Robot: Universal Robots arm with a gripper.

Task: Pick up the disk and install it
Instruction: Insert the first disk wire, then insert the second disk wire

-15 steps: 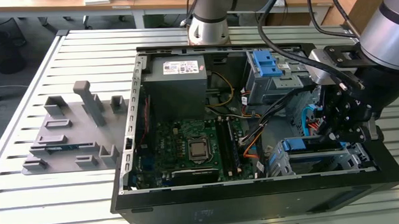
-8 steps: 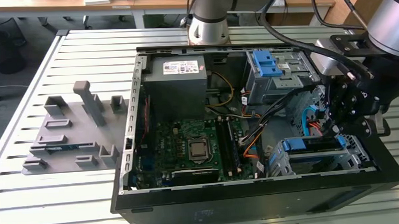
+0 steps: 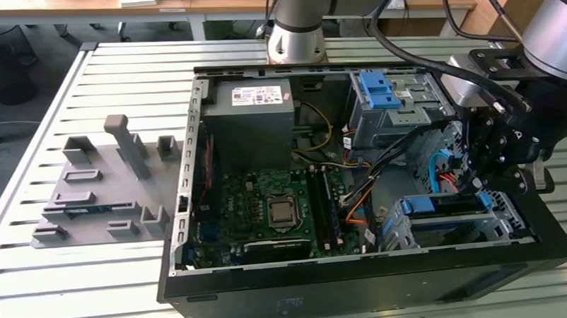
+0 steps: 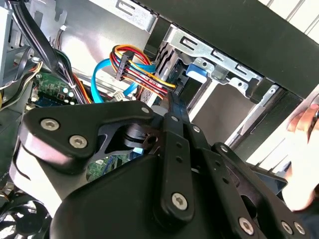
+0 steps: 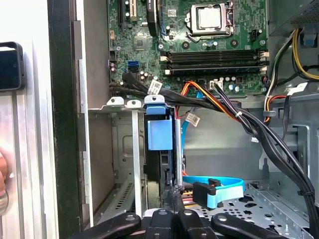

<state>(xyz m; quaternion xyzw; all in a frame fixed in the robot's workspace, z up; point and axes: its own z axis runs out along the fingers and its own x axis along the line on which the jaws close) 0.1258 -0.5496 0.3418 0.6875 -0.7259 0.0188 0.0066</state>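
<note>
We can read no text, number or sign with any certainty. In the upper middle of the exterior view a white sticker [image 3: 258,96] with dark print and small coloured marks lies on the grey power-supply box [image 3: 254,121]; its lines are too small for us to make out. In the first wrist view, two white tags [image 5: 154,87] hang on the black cables [image 5: 209,104] near the motherboard [image 5: 199,55], and a small white sticker [image 5: 172,12] sits on that board. Their print is likewise illegible to us.
</note>
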